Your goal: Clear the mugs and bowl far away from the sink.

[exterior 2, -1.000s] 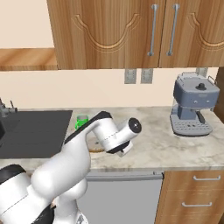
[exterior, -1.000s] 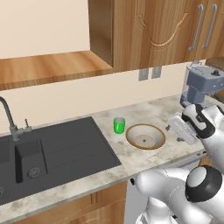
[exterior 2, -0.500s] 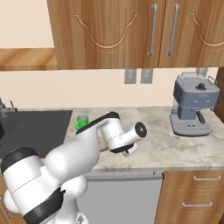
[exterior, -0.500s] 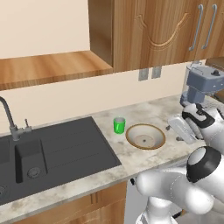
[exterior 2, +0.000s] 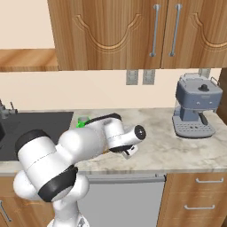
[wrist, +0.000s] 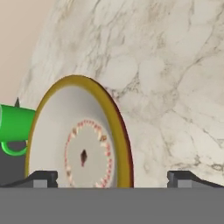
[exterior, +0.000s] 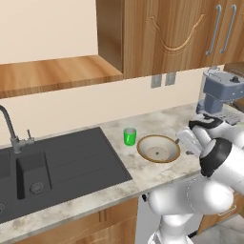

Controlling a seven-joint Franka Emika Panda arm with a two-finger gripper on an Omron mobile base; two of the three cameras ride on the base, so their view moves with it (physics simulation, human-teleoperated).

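Observation:
The bowl [exterior: 158, 148] lies on the marble counter, tan-rimmed with an off-white inside. The green mug [exterior: 129, 136] stands just left of it, close to the sink [exterior: 52, 162] and its dark drainboard. My gripper [exterior: 182, 143] hovers at the bowl's right side, pointing at it. In the hand view the bowl [wrist: 83, 144] sits between my wide-apart fingertips [wrist: 41, 178], and the gripper [wrist: 113, 178] is open and holds nothing. The green mug [wrist: 15, 124] shows behind the bowl. In the right base view my arm covers nearly all of the bowl and the lower part of the green mug [exterior 2: 82, 120].
A grey coffee machine [exterior: 220, 93] stands on the counter at the far right, also seen as the coffee machine [exterior 2: 197, 106]. A curved tap [exterior: 9, 125] rises behind the basin. Wooden cabinets [exterior 2: 133, 35] hang overhead. Bare marble counter [exterior 2: 159, 150] lies between bowl and machine.
My hand has shifted a little left, closer to the bowl, and the elbow has risen. The jaws stay wide open. Bowl and mug have not moved.

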